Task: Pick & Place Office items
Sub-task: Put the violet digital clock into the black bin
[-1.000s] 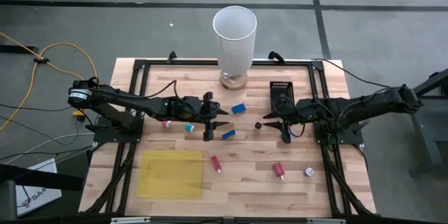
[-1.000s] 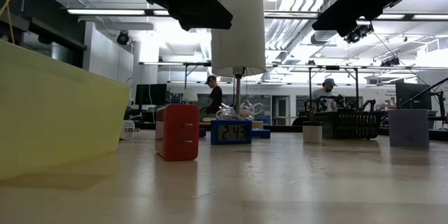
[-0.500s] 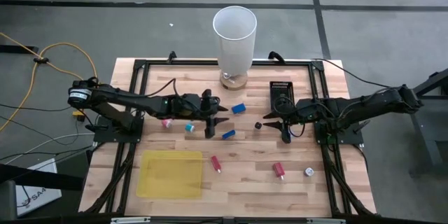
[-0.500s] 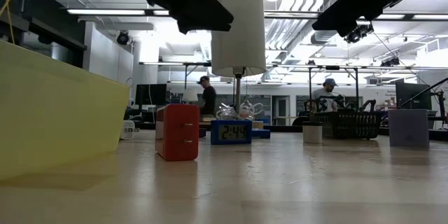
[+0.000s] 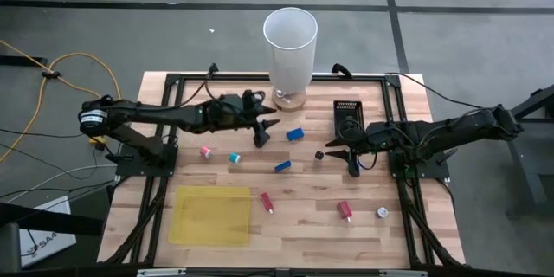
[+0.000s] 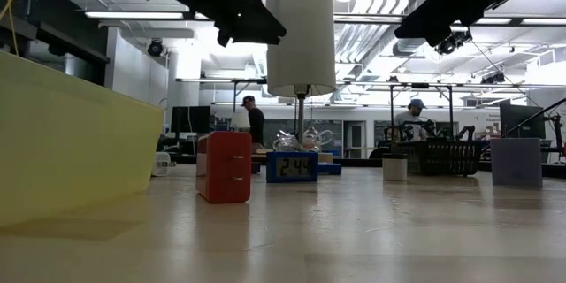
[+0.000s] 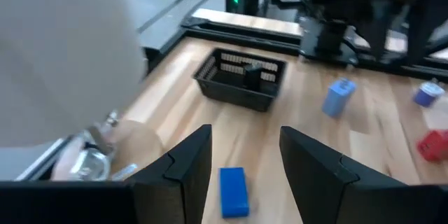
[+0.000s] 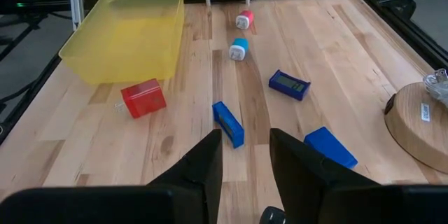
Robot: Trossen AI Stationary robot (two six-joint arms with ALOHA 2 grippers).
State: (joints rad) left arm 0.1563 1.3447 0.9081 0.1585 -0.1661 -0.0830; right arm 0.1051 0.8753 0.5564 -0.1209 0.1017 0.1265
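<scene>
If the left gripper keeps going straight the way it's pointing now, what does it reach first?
Probably the black tray or the right arm, passing over the blue block lying on the table just ahead between the open fingers of the left gripper. Height over the block is unclear.

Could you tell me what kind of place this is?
Probably a robotics laboratory in a large open workshop. The wooden slatted table sits in a black metal frame, long ceiling strip lights hang above, and a person works at benches behind.
</scene>
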